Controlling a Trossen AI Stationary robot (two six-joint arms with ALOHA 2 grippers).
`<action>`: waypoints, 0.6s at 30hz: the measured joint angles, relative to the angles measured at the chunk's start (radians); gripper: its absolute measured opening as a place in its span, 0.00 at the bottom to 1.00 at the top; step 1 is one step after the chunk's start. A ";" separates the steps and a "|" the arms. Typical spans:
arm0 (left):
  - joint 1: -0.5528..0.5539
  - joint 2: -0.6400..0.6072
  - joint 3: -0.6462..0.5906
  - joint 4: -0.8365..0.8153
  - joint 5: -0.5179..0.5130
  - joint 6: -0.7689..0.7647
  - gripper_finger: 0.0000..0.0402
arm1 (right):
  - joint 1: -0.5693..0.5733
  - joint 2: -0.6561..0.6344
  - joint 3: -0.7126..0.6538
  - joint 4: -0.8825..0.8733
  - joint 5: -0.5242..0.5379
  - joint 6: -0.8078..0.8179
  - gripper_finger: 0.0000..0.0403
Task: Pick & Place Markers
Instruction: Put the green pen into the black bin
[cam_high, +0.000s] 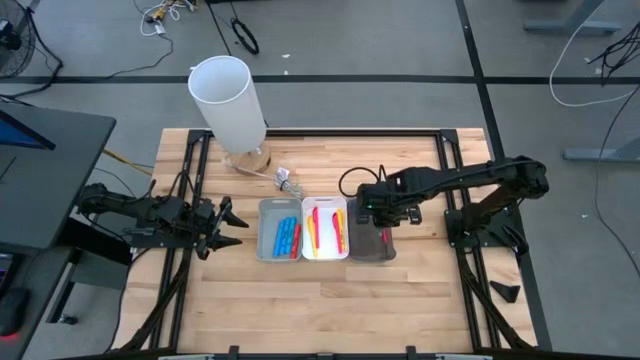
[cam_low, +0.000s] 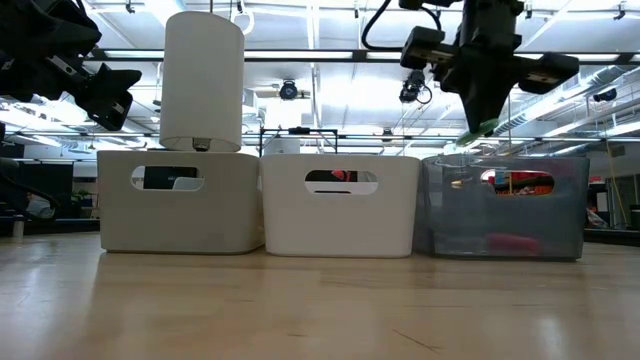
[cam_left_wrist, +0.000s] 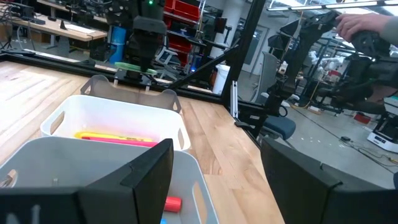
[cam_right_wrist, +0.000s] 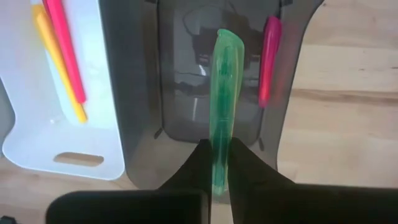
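Four cameras: one overhead, one at desk level, one on each wrist.

From above you look straight down on the whole desk (cam_high: 320, 300), both arms and the row of three trays. The low camera sits on the desk surface, close to the same three trays, facing level into the room behind. Your left wrist camera looks across the grey tray (cam_left_wrist: 93, 162) and white tray (cam_left_wrist: 118, 115) toward the right pincer (cam_left_wrist: 134, 65). Your right wrist camera looks steeply down, close over the dark tray (cam_right_wrist: 205, 81).
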 joint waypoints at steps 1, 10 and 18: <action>0.000 0.000 0.000 0.000 0.000 0.000 0.62 | -0.002 0.000 0.000 0.000 0.003 0.000 0.04; 0.000 0.000 0.000 0.000 0.000 0.000 0.62 | -0.003 0.032 -0.069 0.086 0.011 0.003 0.04; 0.000 0.000 0.000 -0.001 0.000 0.000 0.62 | -0.006 0.080 -0.177 0.211 0.014 0.000 0.04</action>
